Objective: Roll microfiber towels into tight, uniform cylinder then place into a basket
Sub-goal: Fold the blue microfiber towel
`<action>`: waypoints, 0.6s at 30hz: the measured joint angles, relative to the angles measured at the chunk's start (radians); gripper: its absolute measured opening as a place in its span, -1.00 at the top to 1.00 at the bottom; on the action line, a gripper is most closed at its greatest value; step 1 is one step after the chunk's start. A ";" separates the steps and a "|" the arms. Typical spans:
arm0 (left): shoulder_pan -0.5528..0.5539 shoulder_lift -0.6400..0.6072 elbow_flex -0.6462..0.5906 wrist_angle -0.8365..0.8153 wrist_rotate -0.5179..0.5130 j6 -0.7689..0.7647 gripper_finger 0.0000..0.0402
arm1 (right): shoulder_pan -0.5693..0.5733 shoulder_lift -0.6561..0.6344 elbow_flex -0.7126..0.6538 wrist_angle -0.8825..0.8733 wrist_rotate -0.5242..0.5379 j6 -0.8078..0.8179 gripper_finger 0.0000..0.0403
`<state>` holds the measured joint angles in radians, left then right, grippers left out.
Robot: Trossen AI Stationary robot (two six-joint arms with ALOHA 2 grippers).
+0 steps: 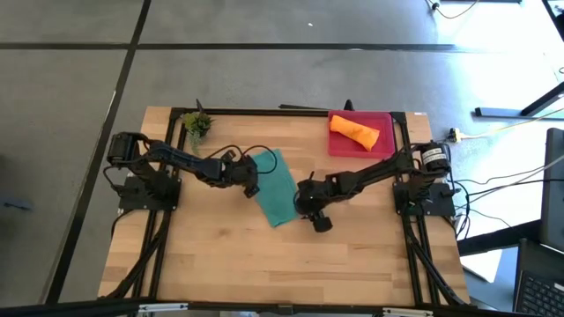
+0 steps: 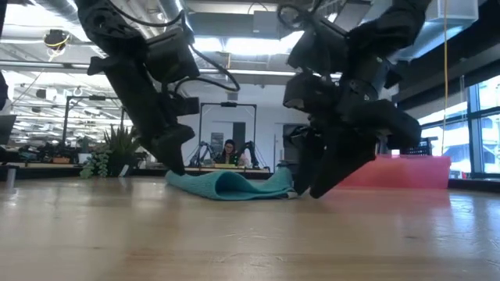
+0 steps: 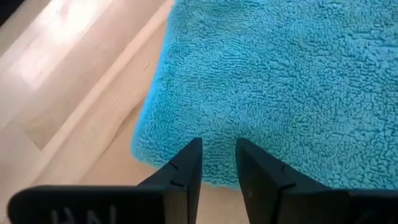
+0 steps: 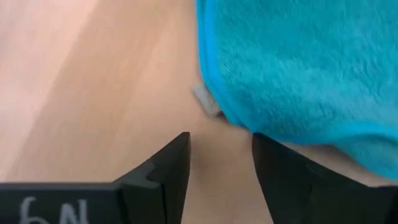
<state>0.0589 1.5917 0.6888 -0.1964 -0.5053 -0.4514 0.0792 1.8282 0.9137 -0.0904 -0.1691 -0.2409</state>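
Both claws' tips — seemingly empty, teal towel point(image 1: 277, 187)

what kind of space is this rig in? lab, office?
Looks like an open-plan robotics lab or workshop. Behind the wooden table the low view shows exposed ceiling ducts, a person seated at a bench, and another framed arm station. Bare concrete floor.

A small green plant point(image 1: 197, 125) stands at the far left corner of the wooden table point(image 1: 220, 255). Behind the table a person point(image 2: 230, 152) sits at a desk.
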 joint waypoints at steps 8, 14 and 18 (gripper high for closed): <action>-0.023 -0.058 0.132 -0.167 -0.012 0.027 0.56 | 0.000 -0.001 0.151 -0.270 0.122 0.011 0.14; -0.110 -0.070 0.169 -0.147 0.003 0.025 0.56 | -0.002 -0.003 0.215 -0.277 0.246 0.038 0.14; -0.185 -0.020 0.140 -0.138 0.019 -0.055 0.56 | -0.010 -0.002 0.190 -0.192 0.303 0.077 0.14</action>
<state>-0.1264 1.5714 0.8292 -0.3344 -0.4862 -0.5063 0.0687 1.8261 1.1034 -0.2825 0.1344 -0.1637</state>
